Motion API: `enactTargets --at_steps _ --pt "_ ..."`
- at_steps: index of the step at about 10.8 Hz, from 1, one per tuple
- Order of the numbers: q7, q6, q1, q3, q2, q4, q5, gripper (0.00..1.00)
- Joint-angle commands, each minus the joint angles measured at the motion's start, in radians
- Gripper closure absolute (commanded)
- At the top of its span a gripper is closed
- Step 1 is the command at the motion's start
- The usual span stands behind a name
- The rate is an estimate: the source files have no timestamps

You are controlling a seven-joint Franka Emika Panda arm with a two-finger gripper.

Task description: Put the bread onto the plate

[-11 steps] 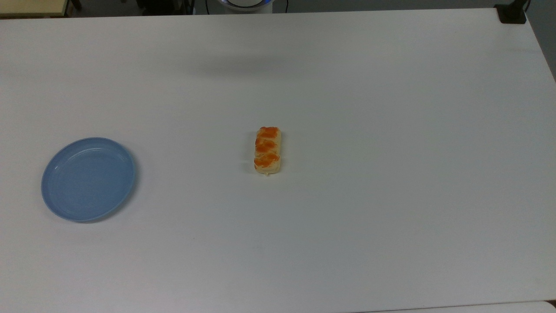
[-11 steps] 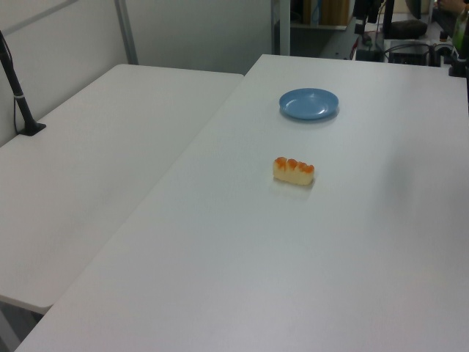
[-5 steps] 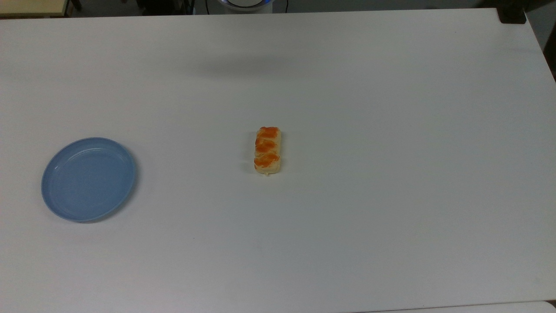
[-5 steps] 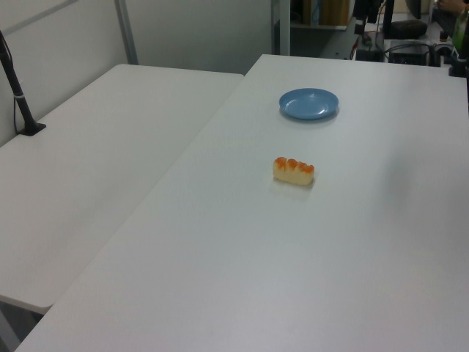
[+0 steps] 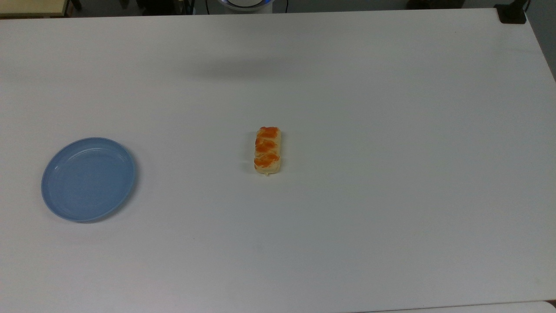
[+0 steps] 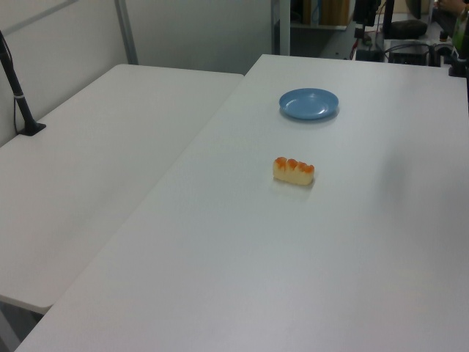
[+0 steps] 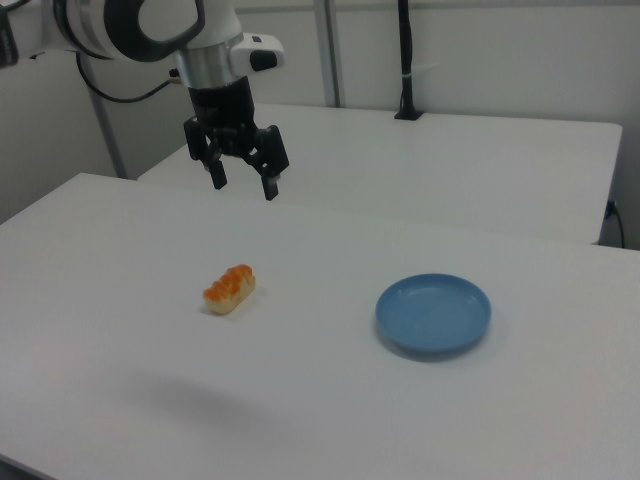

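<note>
The bread is a small cream loaf with three orange-brown lumps, lying flat near the middle of the white table; I also see the bread in the left view and the bread in the right view. The light-blue plate sits bare at the top view's left, apart from the loaf; the plate and the plate hold nothing. In the right view my gripper hangs open high above the table, up and behind the bread, with nothing between its fingers.
A second white table adjoins at the left view's left, with a black pole standing on it. A black clamp sits at the top view's far right corner. Cables and equipment lie beyond the left view's far table edge.
</note>
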Motion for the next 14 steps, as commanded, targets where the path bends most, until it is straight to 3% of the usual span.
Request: enactTargets --at_steps 1,4,8,10,14 --pt "-0.141 0.024 -0.007 0.01 0.055 0.008 0.001 0.0" --pt "-0.06 0.167 -0.003 0.065 0.108 -0.053 0.065 0.0" --pt "0.155 0.354 0.039 0.153 0.161 -0.162 0.062 0.0" --pt "0.227 0.473 0.08 0.156 0.184 -0.229 0.062 0.0" --pt "0.362 0.639 0.151 0.156 0.305 -0.236 0.007 0.0"
